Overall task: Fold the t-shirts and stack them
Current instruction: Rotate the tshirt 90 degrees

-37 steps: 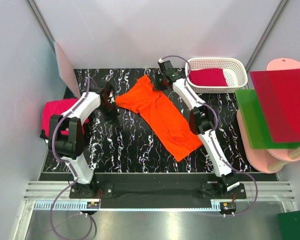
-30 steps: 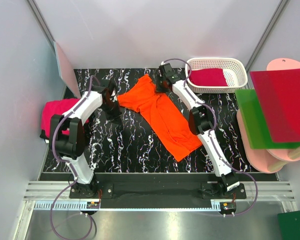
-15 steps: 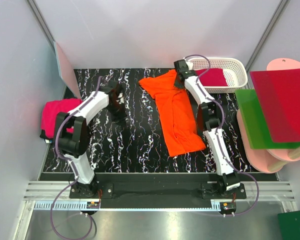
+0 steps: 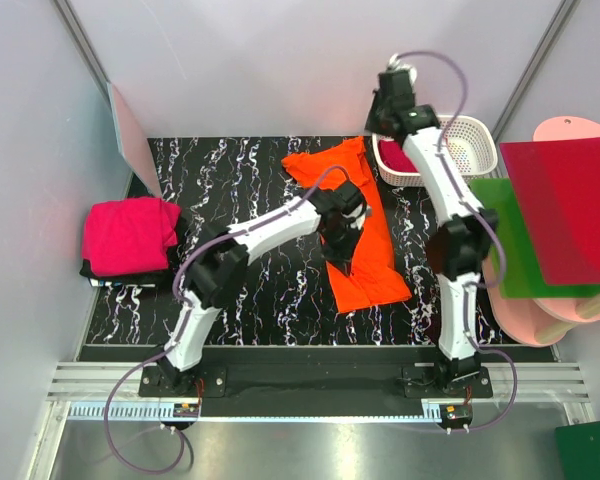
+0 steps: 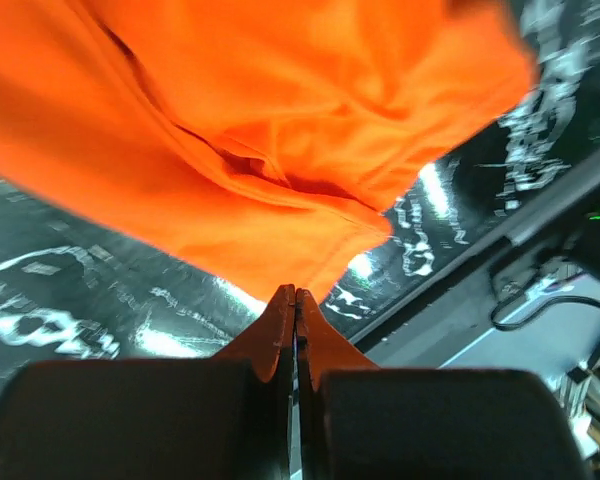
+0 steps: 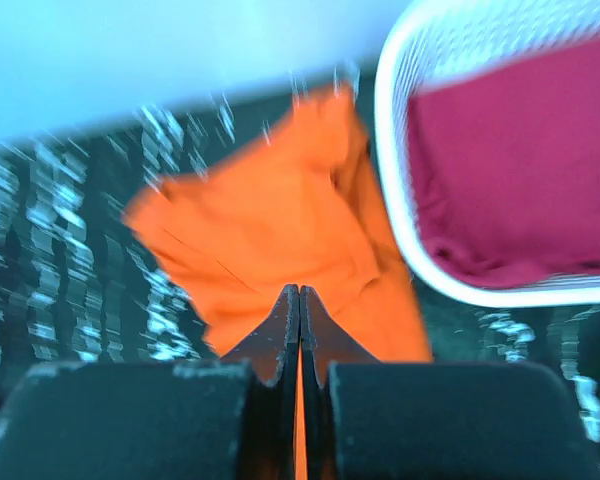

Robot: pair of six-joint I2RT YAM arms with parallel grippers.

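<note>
The bright orange t-shirt (image 4: pixel 372 272) lies spread lengthwise on the black marbled table, its upper end beside the white basket (image 4: pixel 485 150). My left gripper (image 4: pixel 341 243) is shut and empty over the shirt's lower part; the left wrist view shows the shirt (image 5: pixel 230 120) just past the closed tips (image 5: pixel 296 292). My right gripper (image 4: pixel 390 108) is shut and empty, raised high by the basket's left end. From there I see the orange shirt (image 6: pixel 280 220) below the closed tips (image 6: pixel 299 290). A crimson shirt (image 4: pixel 399 156) (image 6: pixel 520 170) lies in the basket (image 6: pixel 500 297). A folded magenta shirt (image 4: pixel 130 235) sits at the table's left.
Stiff red (image 4: pixel 565 205) and green (image 4: pixel 510 240) sheets lie on pale pink boards (image 4: pixel 570 130) right of the table. Another pale board (image 4: pixel 130 130) leans at the back left. The table's front edge and rail (image 5: pixel 500 260) lie just beyond the shirt's lower hem.
The orange shirt was dragged right to beside the basket. My right gripper let go and rose up and back. My left arm swung right across the table to over the shirt.
</note>
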